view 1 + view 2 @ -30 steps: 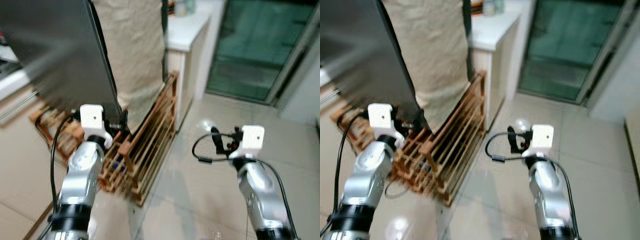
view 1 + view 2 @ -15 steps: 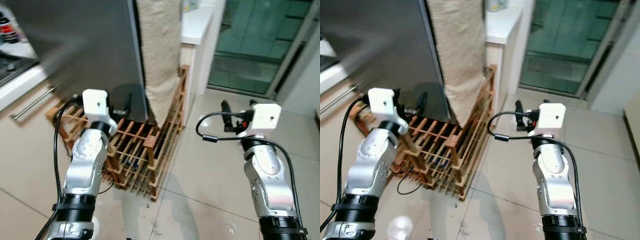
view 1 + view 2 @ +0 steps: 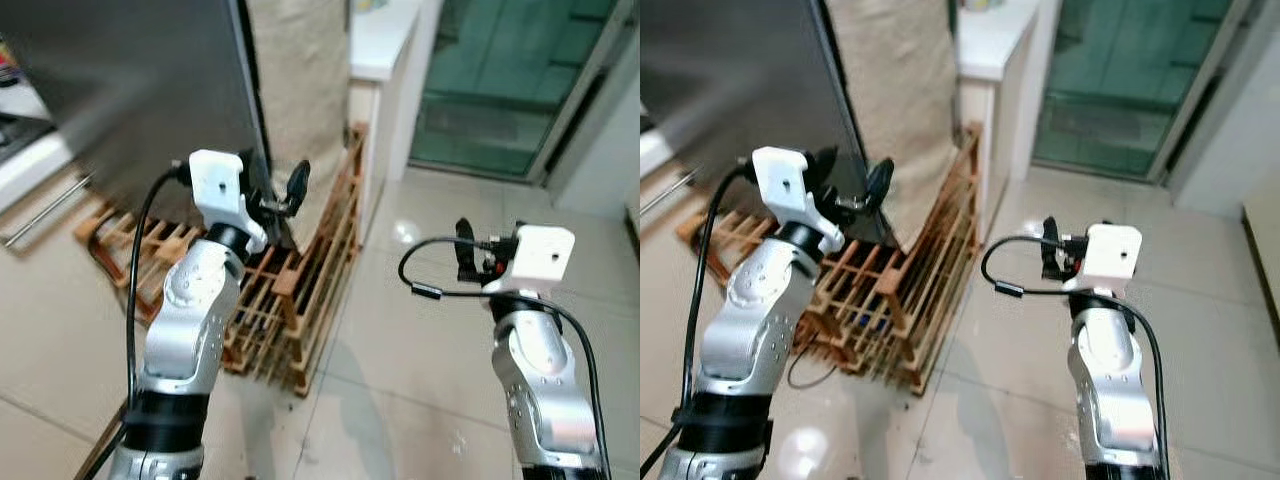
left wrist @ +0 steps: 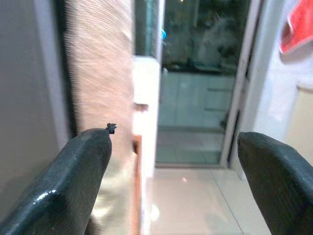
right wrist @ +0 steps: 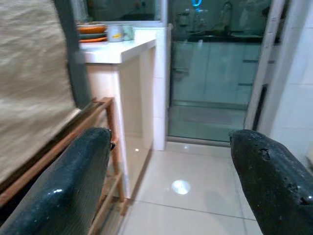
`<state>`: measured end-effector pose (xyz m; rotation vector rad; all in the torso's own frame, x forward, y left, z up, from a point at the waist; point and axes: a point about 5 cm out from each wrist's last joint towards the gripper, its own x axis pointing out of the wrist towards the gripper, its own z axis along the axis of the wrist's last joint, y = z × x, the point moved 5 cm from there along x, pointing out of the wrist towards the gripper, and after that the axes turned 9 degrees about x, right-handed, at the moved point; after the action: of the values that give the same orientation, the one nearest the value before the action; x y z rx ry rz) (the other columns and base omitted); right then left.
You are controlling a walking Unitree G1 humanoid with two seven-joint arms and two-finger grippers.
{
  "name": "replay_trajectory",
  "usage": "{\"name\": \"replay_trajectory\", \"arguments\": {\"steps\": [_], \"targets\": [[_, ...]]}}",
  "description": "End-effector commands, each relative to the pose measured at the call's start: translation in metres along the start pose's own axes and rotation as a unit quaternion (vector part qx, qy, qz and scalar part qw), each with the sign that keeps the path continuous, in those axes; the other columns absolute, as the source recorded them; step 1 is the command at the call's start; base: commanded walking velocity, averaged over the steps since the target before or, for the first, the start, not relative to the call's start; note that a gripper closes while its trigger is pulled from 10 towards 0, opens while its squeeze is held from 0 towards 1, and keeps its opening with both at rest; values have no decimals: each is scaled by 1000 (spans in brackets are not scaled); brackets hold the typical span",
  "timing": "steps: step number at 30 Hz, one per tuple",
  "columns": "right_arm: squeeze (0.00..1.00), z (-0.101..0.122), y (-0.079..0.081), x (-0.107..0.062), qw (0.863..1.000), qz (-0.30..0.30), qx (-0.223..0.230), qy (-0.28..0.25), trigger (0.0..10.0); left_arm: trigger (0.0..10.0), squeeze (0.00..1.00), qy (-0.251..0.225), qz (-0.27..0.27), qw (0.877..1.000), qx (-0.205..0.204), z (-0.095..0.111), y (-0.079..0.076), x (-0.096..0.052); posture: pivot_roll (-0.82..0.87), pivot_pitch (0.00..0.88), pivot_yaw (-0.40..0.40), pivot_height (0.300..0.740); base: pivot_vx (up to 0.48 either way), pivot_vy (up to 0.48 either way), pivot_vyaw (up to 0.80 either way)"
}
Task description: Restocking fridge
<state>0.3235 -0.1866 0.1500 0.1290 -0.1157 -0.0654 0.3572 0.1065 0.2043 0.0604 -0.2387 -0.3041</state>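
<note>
Left gripper [image 3: 285,190] is raised at the edge of the fridge [image 3: 130,90], fingers [image 4: 83,166] spread wide with nothing between them; the dark grey fridge side stands just to its left, very close, though contact can't be judged. Right gripper [image 5: 171,181] is held out over bare floor, well apart from the fridge, fingers [image 5: 63,186] also parted and empty. Below and between the arms, glossy pale floor tiles [image 3: 400,400] catch a lamp glare. A slatted wooden rack [image 3: 300,290] sits on the floor against the fridge's foot, warm brown bars in rows. Behind it, a coarse beige woven cloth [image 3: 300,90] hangs down beside the fridge. Further on, a white counter [image 5: 117,49] carries orange dishes [image 5: 90,32] and a small tin. Farthest back, a green-tinted glass door [image 3: 490,80] in a metal frame.
</note>
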Motion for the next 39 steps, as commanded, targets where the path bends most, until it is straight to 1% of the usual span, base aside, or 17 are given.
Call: {"name": "replay_trajectory", "arguments": {"steps": [1,5,10,12,14,15,16,17,18,23,25,26,28,29,33,37,39], "targets": [[0,8,6,5,1000,13,-10,-14,10000,10000,0,16,15,1000,5,-5,6,1,-128,0,86,740,0,0,0],[0,11,7,12,1000,17,-13,-18,10000,10000,0,28,47,998,9,-9,17,3,-129,0,85,740,0,0,0],[0,13,14,21,999,45,-18,-15,10000,10000,0,52,107,993,-5,-18,43,14,-126,0,77,740,0,0,0],[0,12,14,22,999,47,-19,-13,10000,10000,0,53,107,993,-1,-18,44,15,-126,0,78,740,0,0,0],[0,8,13,18,999,43,-13,-8,10000,10000,0,62,79,995,12,-24,38,5,-129,0,80,740,0,0,0],[0,8,13,18,999,43,-13,-8,10000,10000,0,62,79,995,12,-24,38,5,-129,0,80,740,0,0,0],[0,7,12,14,999,42,-14,-8,10000,10000,0,57,65,996,22,-25,36,-3,-127,0,79,740,0,0,0],[0,6,9,-2,999,40,-13,-12,10000,10000,0,44,50,997,45,-24,34,-24,-121,0,71,740,0,0,0],[0,6,8,-11,999,39,-15,-15,10000,10000,0,38,54,997,38,-23,36,-34,-120,0,70,740,0,0,0],[0,18,0,-46,998,37,-38,-37,10000,10000,0,22,91,995,30,-4,41,-73,-117,0,49,740,0,0,0],[0,26,-5,-49,998,26,-36,-50,10000,10000,0,10,109,994,23,7,43,-72,-110,0,40,740,0,0,0],[0,28,-6,-46,998,24,-31,-55,10000,10000,0,3,107,994,34,12,38,-67,-112,0,36,740,0,0,0],[0,28,-5,-44,998,27,-29,-55,10000,10000,0,2,100,994,42,12,34,-63,-113,0,36,740,0,0,0],[0,30,0,-39,997,36,-32,-63,10000,10000,0,-1,99,994,37,10,30,-60,-113,0,36,740,0,0,0],[0,37,4,-34,996,38,-35,-77,10000,10000,0,5,119,993,14,3,34,-62,-122,0,37,740,0,0,0],[0,26,1,-32,997,38,-37,-55,10000,10000,0,33,124,992,-4,-6,34,-66,-127,0,38,740,450,0,0],[0,20,2,-30,997,45,-38,-42,10000,10000,0,34,132,991,5,-6,36,-61,-131,0,39,740,480,0,0]]}}
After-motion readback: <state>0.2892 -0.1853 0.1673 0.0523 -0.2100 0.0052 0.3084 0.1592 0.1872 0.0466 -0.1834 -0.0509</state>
